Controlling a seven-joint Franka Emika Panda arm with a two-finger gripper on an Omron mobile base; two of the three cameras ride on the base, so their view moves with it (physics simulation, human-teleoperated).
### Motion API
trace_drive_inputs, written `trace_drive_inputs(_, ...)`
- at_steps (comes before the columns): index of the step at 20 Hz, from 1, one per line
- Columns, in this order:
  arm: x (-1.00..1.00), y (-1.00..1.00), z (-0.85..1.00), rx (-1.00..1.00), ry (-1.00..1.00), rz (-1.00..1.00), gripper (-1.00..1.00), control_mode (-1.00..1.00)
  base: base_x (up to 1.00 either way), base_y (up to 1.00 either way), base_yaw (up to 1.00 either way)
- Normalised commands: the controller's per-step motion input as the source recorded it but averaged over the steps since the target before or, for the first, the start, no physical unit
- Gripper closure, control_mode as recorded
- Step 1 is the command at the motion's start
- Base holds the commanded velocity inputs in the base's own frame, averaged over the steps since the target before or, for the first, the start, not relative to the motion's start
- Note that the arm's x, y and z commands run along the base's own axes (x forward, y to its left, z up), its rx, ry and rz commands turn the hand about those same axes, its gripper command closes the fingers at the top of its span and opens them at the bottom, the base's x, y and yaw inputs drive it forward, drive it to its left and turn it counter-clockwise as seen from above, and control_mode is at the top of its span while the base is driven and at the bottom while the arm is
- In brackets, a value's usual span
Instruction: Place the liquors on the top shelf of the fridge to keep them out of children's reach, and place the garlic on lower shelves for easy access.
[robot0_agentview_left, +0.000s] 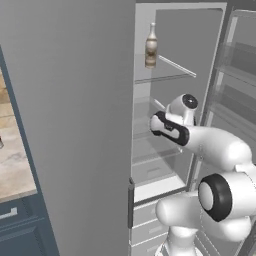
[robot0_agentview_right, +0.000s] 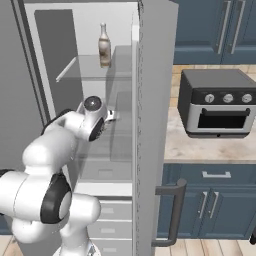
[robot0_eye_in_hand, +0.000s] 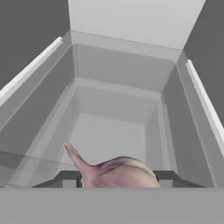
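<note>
The grey fridge (robot0_agentview_left: 75, 125) stands open. One of the liquors, a greyish-brown bottle (robot0_agentview_left: 151, 46) (robot0_agentview_right: 104, 46) with a pale label, stands upright on the top shelf (robot0_agentview_left: 172, 76) (robot0_agentview_right: 82, 67). My arm (robot0_agentview_left: 210, 142) (robot0_agentview_right: 75, 127) reaches into the fridge below that shelf, at the level of the lower shelves (robot0_agentview_right: 107, 160). In the hand view my gripper (robot0_eye_in_hand: 116, 178) is shut on the garlic (robot0_eye_in_hand: 116, 171), a whitish-pink bulb whose pointed tip slants up to the left. Beyond the bulb lie the clear shelf panels and the pale back wall.
White drawers (robot0_agentview_right: 107, 212) fill the fridge's bottom. The right door with its bins (robot0_agentview_left: 235, 60) stands open beside my arm. A toaster oven (robot0_agentview_right: 217, 107) sits on the counter above dark blue cabinets (robot0_agentview_right: 210, 200). A marble counter (robot0_agentview_left: 12, 160) lies left of the fridge.
</note>
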Motion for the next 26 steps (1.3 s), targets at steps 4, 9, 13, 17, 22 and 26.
trace_drive_inputs(4,0.57,0.0,-0.18,0.0,0.0,0.01,1.0,-1.0,0.0,0.0,0.0)
trace_drive_inputs(9,0.57,0.0,-0.23,0.0,0.0,0.03,1.0,-1.0,0.0,0.0,0.0)
trace_drive_inputs(13,0.59,0.0,-0.36,0.0,0.0,0.03,1.0,-1.0,0.0,0.0,0.0)
trace_drive_inputs(17,0.59,0.0,-0.44,0.0,0.0,0.03,1.0,-1.0,0.0,0.0,0.0)
trace_drive_inputs(22,0.54,0.0,-0.44,0.0,0.0,0.03,1.0,-1.0,0.0,0.0,0.0)
trace_drive_inputs(26,0.28,0.01,-0.39,0.0,-0.01,0.03,-1.0,-1.0,0.0,0.0,0.0)
